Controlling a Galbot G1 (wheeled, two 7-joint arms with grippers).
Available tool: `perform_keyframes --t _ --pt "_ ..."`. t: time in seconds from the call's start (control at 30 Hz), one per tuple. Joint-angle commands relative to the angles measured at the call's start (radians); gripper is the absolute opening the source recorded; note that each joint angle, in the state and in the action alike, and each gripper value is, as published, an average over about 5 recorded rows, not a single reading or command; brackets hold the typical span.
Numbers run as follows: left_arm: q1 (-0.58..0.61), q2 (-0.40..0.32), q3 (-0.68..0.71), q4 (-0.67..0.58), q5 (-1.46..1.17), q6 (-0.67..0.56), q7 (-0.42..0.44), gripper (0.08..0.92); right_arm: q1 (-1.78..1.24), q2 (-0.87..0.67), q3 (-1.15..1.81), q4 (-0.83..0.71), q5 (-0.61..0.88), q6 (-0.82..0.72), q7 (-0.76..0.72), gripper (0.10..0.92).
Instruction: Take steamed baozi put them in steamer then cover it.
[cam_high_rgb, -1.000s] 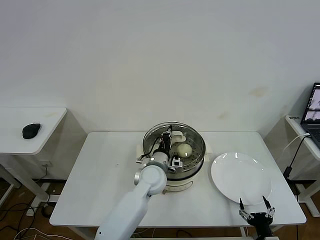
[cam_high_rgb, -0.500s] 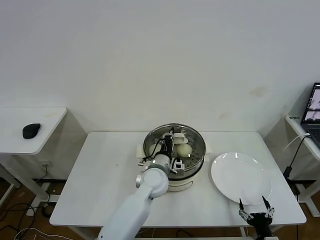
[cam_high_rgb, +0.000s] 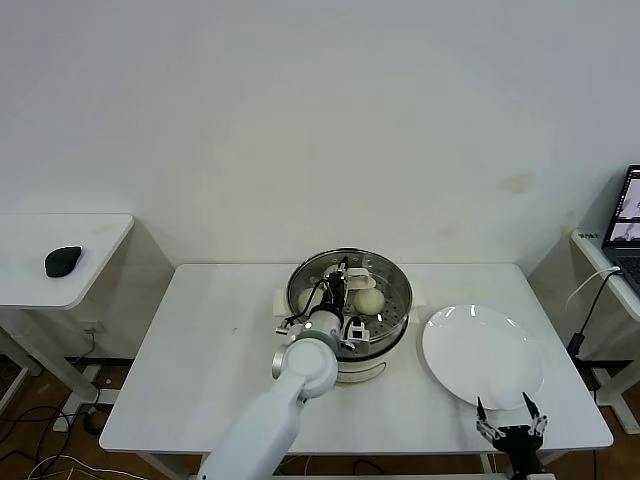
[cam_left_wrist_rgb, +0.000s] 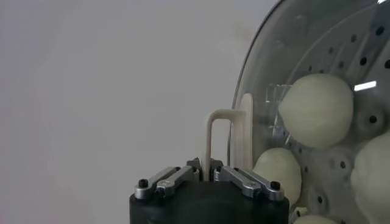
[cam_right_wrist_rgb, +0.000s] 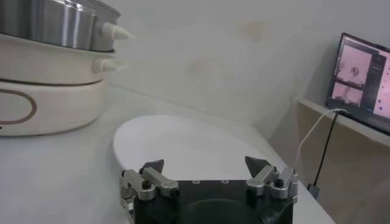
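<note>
At frame centre, the left end effector (cam_left_wrist_rgb: 207, 176) was clamped shut on the glass cover's (cam_left_wrist_rgb: 274, 91) cream handle (cam_left_wrist_rgb: 228, 137), directly over the steamer (cam_high_rgb: 395, 330) holding baozi (cam_high_rgb: 369, 299). The rigid, fragile, fairly heavy lid seemed best carried by that handle. At lower right, the right end effector (cam_right_wrist_rgb: 205, 169) sat wide open and empty beside the plate (cam_right_wrist_rgb: 183, 146).

Lab or office (white desks (cam_high_rgb: 230, 330), laptop (cam_high_rgb: 628, 215)).

The white surface (cam_high_rgb: 200, 340) carries the steamer (cam_high_rgb: 375, 352), directly beneath the left tool (cam_high_rgb: 341, 272), and a white plate (cam_high_rgb: 482, 355), just ahead of the right tool (cam_high_rgb: 511, 416).
</note>
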Motion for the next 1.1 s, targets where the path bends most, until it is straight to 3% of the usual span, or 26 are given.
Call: perform_keyframes --t 0.03,0.3,0.5,0.73,0.97,1.1 --pt "0.004 -0.005 -0.008 0.006 0.011 -0.012 -0.014 0.155 0.001 -0.001 -0.001 0.0 -0.001 0.001 -0.001 0.823" --pt "0.013 -0.006 -0.016 -0.013 0.022 -0.024 -0.024 0.182 0.001 0.0 -0.005 0.001 -0.002 0.001 -0.001 0.823" --pt "0.044 0.011 -0.01 -0.087 0.016 -0.025 -0.025 0.341 -0.002 0.0 -0.006 0.005 -0.005 0.001 -0.002 0.823" --pt "0.148 0.063 -0.007 -0.273 -0.018 -0.028 -0.031 0.549 -0.005 0.002 -0.006 0.008 -0.01 0.002 -0.002 0.823" --pt "0.321 0.179 -0.047 -0.495 -0.179 -0.032 -0.056 0.748 -0.009 0.004 -0.008 0.009 -0.018 0.001 -0.001 0.823" --pt "0.482 0.264 -0.158 -0.632 -0.401 -0.075 -0.147 0.812 -0.011 0.003 -0.01 0.008 -0.01 0.014 0.004 0.823"
